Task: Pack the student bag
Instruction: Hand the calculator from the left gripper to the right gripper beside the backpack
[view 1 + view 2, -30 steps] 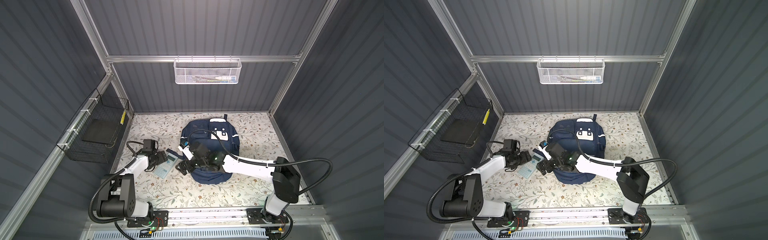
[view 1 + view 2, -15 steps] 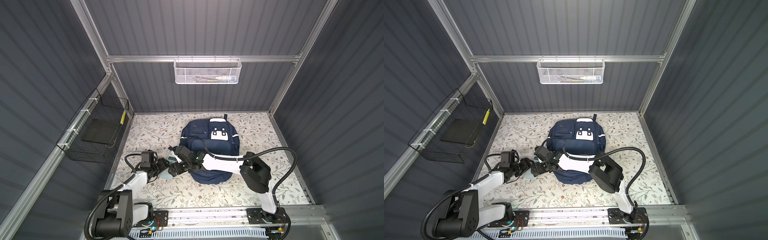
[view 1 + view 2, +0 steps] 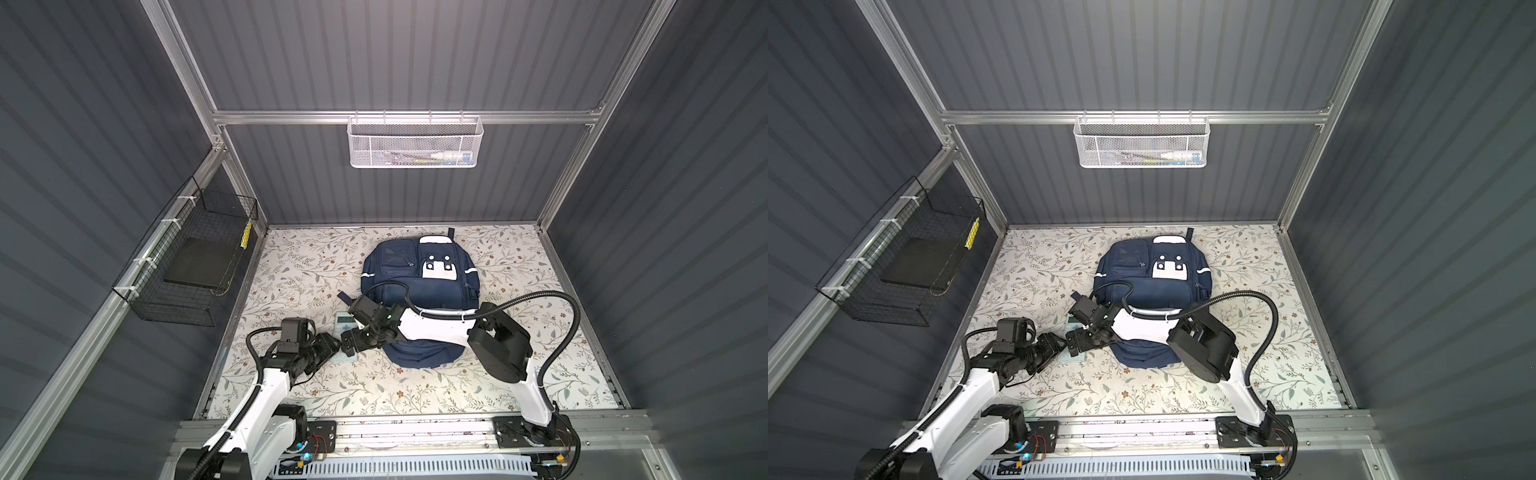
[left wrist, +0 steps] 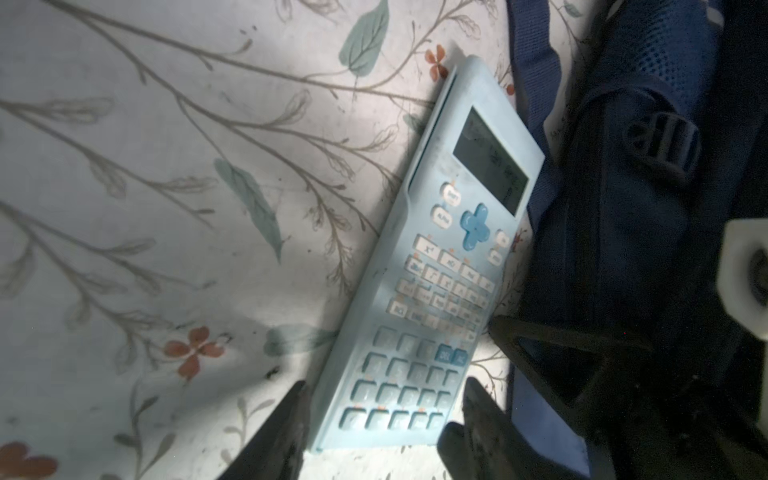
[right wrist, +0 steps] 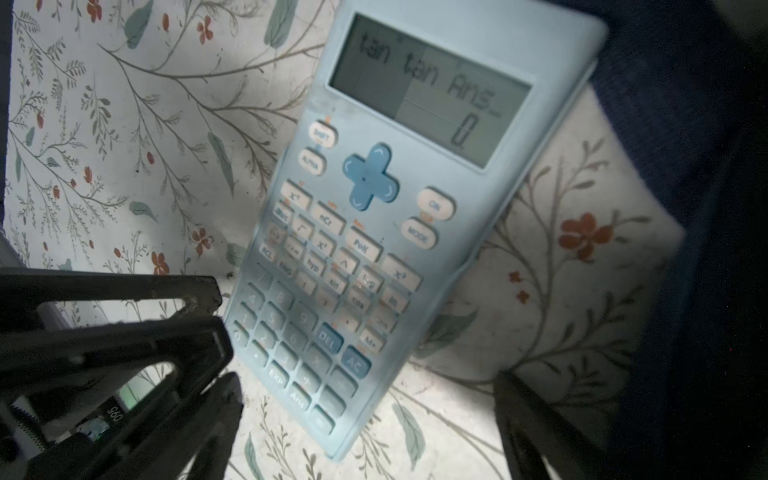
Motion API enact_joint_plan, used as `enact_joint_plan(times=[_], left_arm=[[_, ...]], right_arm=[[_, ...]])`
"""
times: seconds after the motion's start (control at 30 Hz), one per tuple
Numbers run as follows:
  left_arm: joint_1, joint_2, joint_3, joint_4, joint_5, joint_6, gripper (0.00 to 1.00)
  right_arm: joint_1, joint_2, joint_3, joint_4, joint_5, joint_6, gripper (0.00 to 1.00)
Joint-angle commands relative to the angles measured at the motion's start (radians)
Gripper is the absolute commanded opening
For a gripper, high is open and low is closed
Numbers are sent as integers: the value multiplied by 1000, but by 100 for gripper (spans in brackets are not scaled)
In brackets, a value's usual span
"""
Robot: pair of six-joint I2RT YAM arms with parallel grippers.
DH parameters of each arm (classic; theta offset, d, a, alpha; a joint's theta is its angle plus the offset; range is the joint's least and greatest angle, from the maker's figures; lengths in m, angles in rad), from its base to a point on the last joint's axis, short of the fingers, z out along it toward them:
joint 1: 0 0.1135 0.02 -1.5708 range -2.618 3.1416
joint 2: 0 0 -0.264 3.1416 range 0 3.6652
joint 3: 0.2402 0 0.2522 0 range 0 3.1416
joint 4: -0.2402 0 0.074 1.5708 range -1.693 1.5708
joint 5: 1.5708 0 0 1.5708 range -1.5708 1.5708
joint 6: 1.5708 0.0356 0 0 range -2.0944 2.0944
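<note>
Two grippers crowd one spot in both top views: the left gripper and the right gripper meet over the calculator. From above you see its pale-blue screen end and part of its key end, just beside the student bag. The bag lies flat mid-table on the floral cloth with its white patches up. The right arm crosses its near half and hides that part.

Your left wrist view tells more. The left gripper's dark fingers sit beside the calculator's key end, open at a middling width. The right gripper stands spread wide, holding nothing; one of its fingers shows beside the calculator, against the bag's dark fabric.

In the right wrist view the screen reads "tan tan Ans" and 0, while the lower keys blur. You cannot tell whether the calculator is clear of the cloth. What lies in the white mesh basket on the back wall is too small to name.
</note>
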Motion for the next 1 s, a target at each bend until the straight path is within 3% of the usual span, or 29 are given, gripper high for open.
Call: enact_joint_plan(times=[0.0,0.13,0.27,0.4,0.5,0.7,0.97], left_arm=[[8,38,104,-38,-4,58,60],[57,67,202,-55,-96,103,63],[213,143,283,-37,30,145,63],[220,200,319,-9,102,156,64],[227,197,301,-8,75,170,65],[385,280,275,74,250,164,67],[403,250,335,10,177,231,69]], right_arm=[[4,33,58,-20,66,-5,97],[18,94,145,-71,122,1,98],[27,156,240,-142,168,18,98],[46,250,417,-290,225,10,99],[52,320,525,-380,244,3,99],[66,475,782,-590,313,-69,99],[109,435,632,-620,380,-222,96]])
